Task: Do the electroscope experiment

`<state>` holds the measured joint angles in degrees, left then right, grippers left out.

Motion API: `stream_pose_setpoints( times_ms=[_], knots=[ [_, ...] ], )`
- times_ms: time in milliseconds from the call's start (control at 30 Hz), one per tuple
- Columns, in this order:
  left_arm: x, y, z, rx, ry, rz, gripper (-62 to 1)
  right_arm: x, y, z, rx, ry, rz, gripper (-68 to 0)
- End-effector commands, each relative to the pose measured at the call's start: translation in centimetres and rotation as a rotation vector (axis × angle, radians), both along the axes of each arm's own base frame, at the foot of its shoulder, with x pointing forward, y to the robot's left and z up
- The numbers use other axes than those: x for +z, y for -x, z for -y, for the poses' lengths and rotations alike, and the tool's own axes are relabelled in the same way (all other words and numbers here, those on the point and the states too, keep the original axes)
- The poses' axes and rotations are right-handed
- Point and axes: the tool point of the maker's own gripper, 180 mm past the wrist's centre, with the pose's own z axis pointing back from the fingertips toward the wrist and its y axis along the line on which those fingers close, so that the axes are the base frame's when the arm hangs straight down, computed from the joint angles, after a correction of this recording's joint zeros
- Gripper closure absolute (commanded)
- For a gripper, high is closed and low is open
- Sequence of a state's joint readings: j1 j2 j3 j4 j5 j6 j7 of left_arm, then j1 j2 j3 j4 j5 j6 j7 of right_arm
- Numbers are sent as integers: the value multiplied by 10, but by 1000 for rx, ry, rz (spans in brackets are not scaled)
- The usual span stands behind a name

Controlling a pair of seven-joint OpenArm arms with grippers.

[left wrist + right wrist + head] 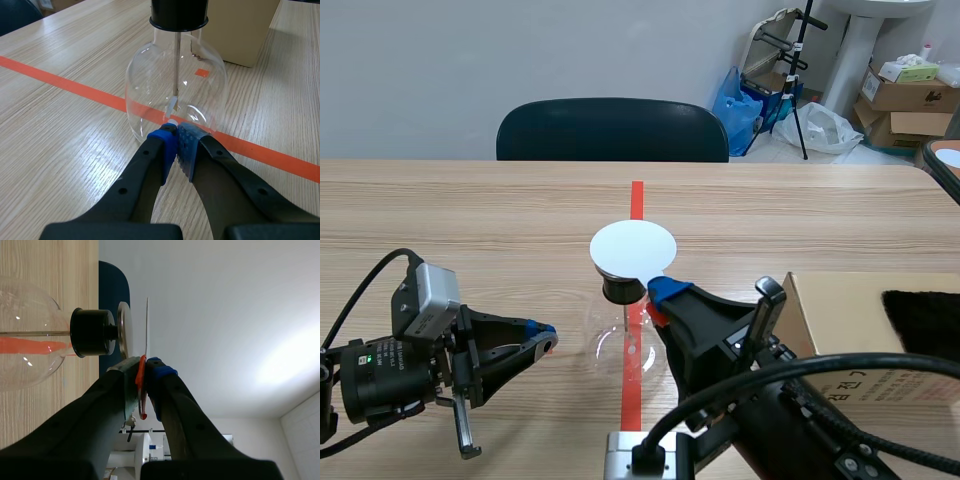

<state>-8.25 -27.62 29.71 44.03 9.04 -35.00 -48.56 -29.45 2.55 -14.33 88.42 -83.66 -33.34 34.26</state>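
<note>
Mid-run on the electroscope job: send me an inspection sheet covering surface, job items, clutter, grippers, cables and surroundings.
Surface: wooden table, with an orange-red tape line down its middle.
Job's things: glass flask stands upright on the tape line, with a black stopper in its neck. A thin white disc is held just off the metal plate on the stopper, with a gap between them.
Clutter: cardboard box beside the flask, with a black furry cloth on it.
Grippers: right gripper is shut on the white disc. Left gripper is shut on nothing, its tips in the air beside the flask.
Cables: left arm's cable loops free. Right arm's cable lies over the arm.
Surroundings: dark chair across the table. Boxes and a blue bag are behind it.
</note>
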Motion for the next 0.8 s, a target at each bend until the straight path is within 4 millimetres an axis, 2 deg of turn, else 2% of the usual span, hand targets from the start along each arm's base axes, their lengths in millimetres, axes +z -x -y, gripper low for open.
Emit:
stream_pose_setpoints(
  times_ms=[0, 767],
  knots=[
    [11, -3, 4, -4, 36, 26, -30, 3, -1, 2, -1, 5, 15, -13],
    [11, -6, 3, 9, 25, 46, -29, 3, -1, 2, -1, 5, 15, -13]
  ],
)
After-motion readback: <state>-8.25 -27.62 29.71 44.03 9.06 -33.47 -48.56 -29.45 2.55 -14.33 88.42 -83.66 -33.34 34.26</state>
